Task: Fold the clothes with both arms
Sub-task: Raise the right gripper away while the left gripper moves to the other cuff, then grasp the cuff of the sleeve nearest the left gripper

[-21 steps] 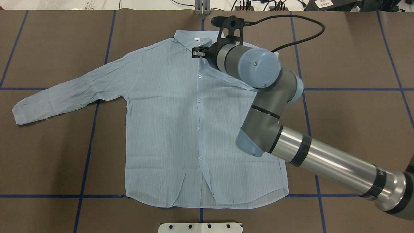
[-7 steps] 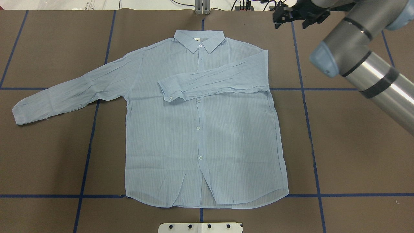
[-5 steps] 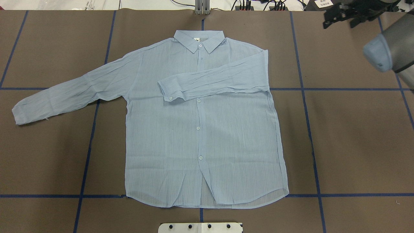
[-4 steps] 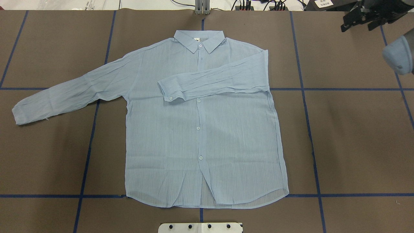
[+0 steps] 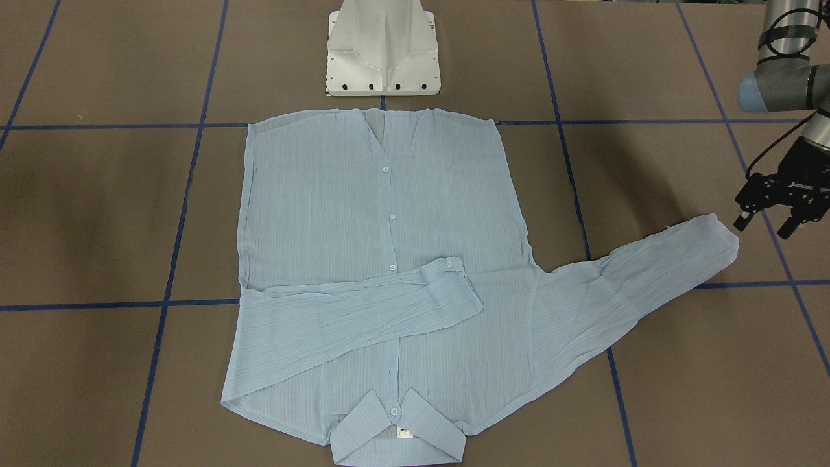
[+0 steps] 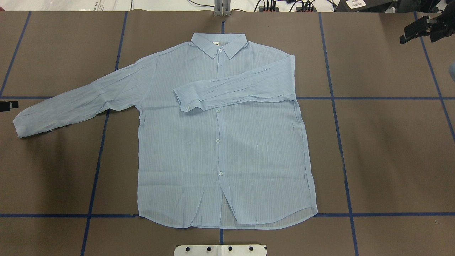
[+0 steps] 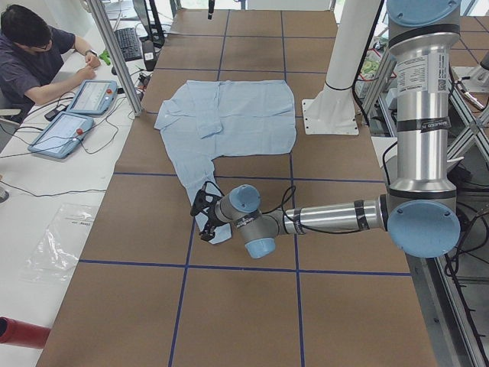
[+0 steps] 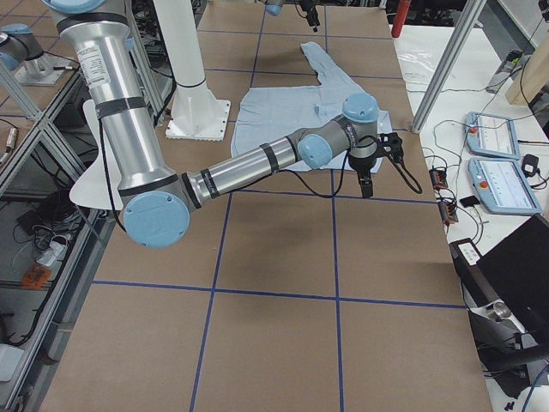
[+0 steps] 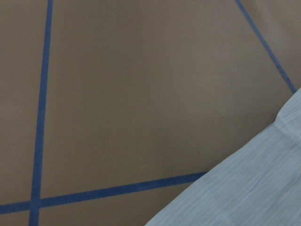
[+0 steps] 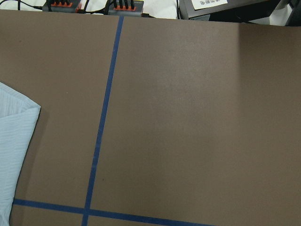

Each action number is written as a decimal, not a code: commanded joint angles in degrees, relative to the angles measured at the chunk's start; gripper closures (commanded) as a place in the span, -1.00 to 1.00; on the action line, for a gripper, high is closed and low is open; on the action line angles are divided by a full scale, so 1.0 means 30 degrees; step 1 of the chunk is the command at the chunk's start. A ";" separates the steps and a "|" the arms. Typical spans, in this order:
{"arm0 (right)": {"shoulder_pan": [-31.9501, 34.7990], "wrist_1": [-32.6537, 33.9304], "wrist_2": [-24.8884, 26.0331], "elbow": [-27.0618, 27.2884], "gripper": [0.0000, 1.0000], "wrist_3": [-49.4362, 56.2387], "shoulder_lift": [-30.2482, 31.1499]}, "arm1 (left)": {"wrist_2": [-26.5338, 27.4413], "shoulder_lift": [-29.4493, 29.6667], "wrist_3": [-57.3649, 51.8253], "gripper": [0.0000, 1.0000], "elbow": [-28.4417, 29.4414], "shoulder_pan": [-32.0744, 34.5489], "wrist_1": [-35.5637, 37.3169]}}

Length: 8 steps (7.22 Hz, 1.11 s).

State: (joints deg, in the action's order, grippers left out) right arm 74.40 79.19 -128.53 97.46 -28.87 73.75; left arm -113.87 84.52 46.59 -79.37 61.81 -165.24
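The surface is flat and brown, marked into large squares by blue tape lines. A white base plate sits on it at the robot's edge. The shirt lies spread flat on it, buttoned front up, with the hem near the plate and the collar toward the far edge. The right sleeve is folded across the chest, its cuff at the button line. The left sleeve stretches out over the brown, crossing a tape line.

Robotics lab, blue-taped grid table, teach pendants, aluminium framing, seated person.
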 commanded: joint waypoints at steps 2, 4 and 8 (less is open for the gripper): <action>0.0043 -0.0292 0.0010 0.0121 -1.00 -0.0043 0.0347 | 0.0749 -0.1013 0.0613 -0.89 0.0266 -0.1648 -0.1344; 0.0043 -0.0441 0.0010 0.0150 -1.00 -0.0073 0.0524 | 0.1039 -0.0986 0.1111 -0.89 0.0266 -0.2700 -0.1346; 0.0043 -0.0412 0.0010 0.0150 -1.00 -0.0073 0.0524 | 0.1218 -0.0957 0.1025 -0.74 0.0295 -0.3085 -0.1346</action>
State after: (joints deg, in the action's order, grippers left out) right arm 74.53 77.95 -128.50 97.94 -29.09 75.32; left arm -110.28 81.58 49.80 -78.50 52.79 -169.28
